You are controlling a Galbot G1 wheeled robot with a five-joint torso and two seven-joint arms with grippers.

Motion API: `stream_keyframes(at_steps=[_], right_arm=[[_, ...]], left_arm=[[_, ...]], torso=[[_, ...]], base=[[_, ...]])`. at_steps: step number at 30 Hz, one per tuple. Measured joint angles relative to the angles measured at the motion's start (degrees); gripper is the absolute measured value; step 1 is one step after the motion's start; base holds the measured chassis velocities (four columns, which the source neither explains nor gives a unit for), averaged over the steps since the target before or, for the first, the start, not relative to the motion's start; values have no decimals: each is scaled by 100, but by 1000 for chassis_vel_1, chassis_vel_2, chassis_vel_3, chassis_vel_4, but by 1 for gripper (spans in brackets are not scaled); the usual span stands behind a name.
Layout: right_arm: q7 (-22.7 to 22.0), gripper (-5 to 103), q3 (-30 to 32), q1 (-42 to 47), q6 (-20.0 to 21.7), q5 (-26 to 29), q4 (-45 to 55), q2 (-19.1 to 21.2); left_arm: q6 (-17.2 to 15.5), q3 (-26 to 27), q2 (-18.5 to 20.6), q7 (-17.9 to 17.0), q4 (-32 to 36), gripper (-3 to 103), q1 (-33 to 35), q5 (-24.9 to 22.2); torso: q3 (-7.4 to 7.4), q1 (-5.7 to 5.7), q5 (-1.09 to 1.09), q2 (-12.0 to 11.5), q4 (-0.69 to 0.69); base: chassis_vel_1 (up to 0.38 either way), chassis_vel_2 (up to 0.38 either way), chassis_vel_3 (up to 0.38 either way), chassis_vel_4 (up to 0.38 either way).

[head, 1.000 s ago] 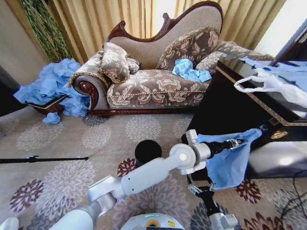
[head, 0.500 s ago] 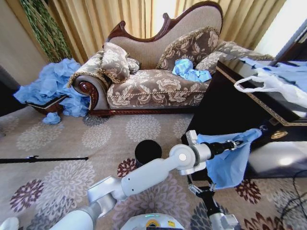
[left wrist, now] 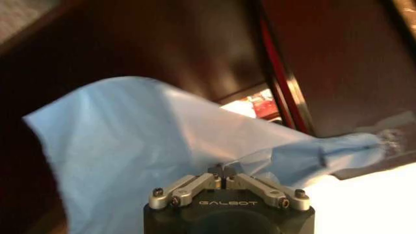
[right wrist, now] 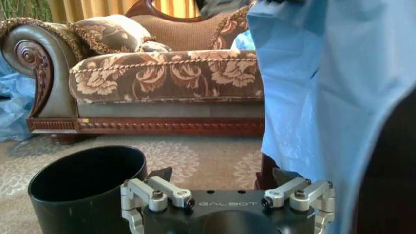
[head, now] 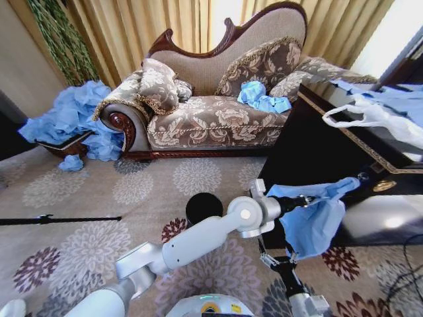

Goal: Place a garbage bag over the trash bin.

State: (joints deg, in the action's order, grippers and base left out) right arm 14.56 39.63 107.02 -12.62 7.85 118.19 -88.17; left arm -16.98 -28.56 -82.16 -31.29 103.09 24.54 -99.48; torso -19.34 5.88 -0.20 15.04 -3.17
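Left pincer pinching garbage bag by top edge, but its far end is caught on knob of dark table. My right pincer spread wide just under bag, probably to catch hem. Trash bin on carpet, off to left.

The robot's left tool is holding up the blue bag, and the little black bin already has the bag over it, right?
Not quite. The left tool is shut on the garbage bag, but the trash bin is still bare. In the head view the bag hangs to the bin's right, beside the dark cabinet, and the bin stands open on the carpet.
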Motion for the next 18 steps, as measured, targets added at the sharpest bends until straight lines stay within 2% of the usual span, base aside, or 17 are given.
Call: stream_keyframes(at_steps=[10,18], right_arm=[[-84,100,14,28,9,80,104,20],[-54,100,-7,91,17,82,176,44]], left_arm=[[-22,322,516,-67,274,0,268,-12],[-34,773,1109,-84,659,0,791,-14]], torso=[[0,0,-1,0,0],[0,0,-2,0,0]], base=[[0,0,0,0],[0,0,0,0]])
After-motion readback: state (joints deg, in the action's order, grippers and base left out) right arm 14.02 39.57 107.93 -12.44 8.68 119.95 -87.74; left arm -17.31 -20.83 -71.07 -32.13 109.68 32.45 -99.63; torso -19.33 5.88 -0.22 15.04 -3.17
